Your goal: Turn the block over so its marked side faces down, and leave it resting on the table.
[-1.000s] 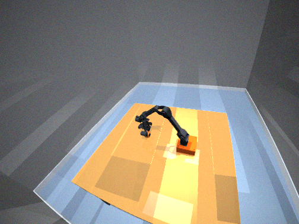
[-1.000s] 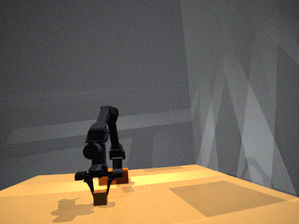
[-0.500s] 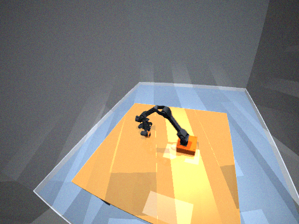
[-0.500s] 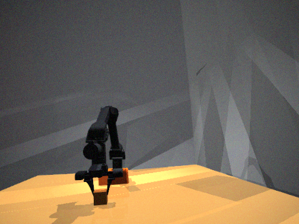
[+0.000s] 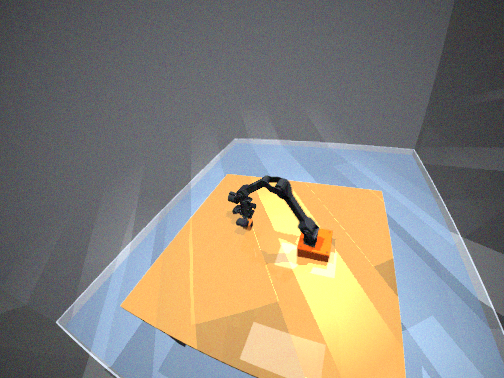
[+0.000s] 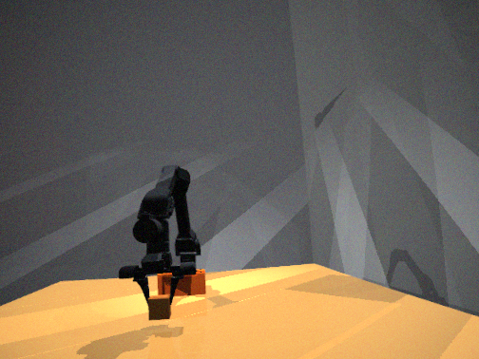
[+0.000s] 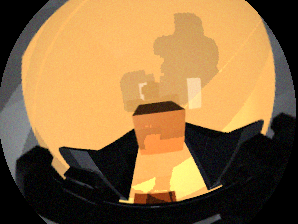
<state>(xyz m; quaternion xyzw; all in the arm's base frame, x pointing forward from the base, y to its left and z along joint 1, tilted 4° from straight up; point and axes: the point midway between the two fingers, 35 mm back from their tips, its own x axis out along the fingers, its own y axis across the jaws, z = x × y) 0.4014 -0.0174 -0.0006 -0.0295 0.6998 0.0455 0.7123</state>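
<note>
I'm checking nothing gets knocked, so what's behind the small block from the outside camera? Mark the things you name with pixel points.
Behind the block [image 6: 160, 308] [image 7: 159, 131] stands the orange base [image 6: 199, 282] [image 5: 325, 239], partly visible. Its left part is partly covered by a finger; tabletop directly behind the block is hidden.

The counter [image 5: 220, 280] [image 6: 295, 328] [image 7: 90, 65] is a broad, flat, orange-tan surface with straight edges and sharp corners. A bright yellow band of light runs lengthwise across it, with thin pale lines, darker angular patches and a pale four-sided patch toward the near end in the top view. A red-orange box [image 5: 322, 248] [image 6: 192, 284] sits flat on it, with the arm's foot on top. The small block [image 5: 250, 224] [image 6: 160, 308] [image 7: 160, 132], between the end effector's fingertips, seems to be just off the counter, though the dim exterior view leaves contact uncertain.
</note>
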